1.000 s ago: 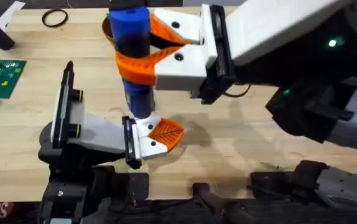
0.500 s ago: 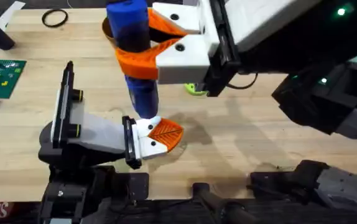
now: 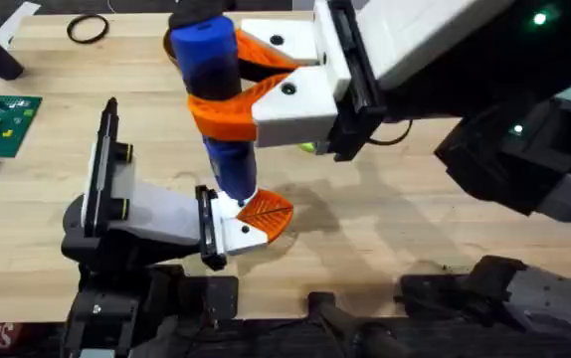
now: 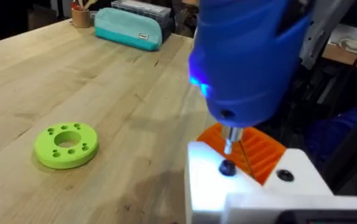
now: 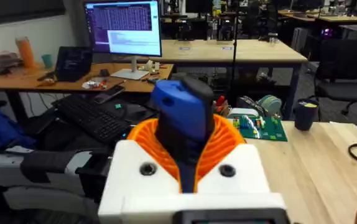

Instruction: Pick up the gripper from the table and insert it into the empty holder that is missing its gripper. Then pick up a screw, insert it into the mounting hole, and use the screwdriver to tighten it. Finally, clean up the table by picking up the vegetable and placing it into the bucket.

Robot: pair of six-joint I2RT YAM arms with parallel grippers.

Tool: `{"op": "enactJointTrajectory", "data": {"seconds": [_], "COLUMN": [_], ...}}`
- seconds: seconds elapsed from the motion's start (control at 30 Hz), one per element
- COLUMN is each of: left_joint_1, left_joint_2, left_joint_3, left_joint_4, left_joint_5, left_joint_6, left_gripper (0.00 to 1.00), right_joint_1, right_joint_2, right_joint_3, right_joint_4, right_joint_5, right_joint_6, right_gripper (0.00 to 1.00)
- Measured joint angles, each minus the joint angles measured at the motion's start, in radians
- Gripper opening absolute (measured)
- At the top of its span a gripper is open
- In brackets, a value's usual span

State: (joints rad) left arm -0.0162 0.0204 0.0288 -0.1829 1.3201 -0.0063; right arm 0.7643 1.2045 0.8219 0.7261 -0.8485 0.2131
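My right gripper [image 3: 224,88], white with orange pads, is shut on the blue screwdriver [image 3: 209,55], which stands nearly upright. In the left wrist view the screwdriver [image 4: 247,56] has its metal tip touching a dark screw [image 4: 227,167] in the white holder [image 4: 253,186]. The orange ribbed gripper [image 3: 267,213] sits in the end of the holder [image 3: 166,219] at the front left. The same orange gripper [image 4: 260,149] lies just behind the screw. A sliver of the orange-brown bucket [image 3: 170,45] shows behind the screwdriver. The vegetable is out of view.
A green ring with holes [image 4: 66,145] lies on the wood beside the holder. A green circuit board [image 3: 2,119] and a black loop [image 3: 87,29] lie at the far left. A teal case [image 4: 129,28] stands at the table's far side.
The right gripper has carried the screwdriver slightly right and down, bringing its tip onto the holder. The green ring, exposed half a second ago, is mostly covered again.
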Motion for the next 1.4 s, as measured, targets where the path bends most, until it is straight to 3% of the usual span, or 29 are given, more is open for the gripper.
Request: {"op": "enactJointTrajectory", "data": {"seconds": [1.4], "left_joint_1": [0.0], "left_joint_2": [0.0], "left_joint_3": [0.0], "left_joint_4": [0.0], "left_joint_5": [0.0], "left_joint_6": [0.0], "left_gripper": [0.011], "right_joint_1": [0.005], "right_joint_2": [0.0], "right_joint_3": [0.0], "right_joint_4": [-0.009], "right_joint_5": [-0.006], "right_joint_6": [-0.019], "right_gripper": [0.067]}}
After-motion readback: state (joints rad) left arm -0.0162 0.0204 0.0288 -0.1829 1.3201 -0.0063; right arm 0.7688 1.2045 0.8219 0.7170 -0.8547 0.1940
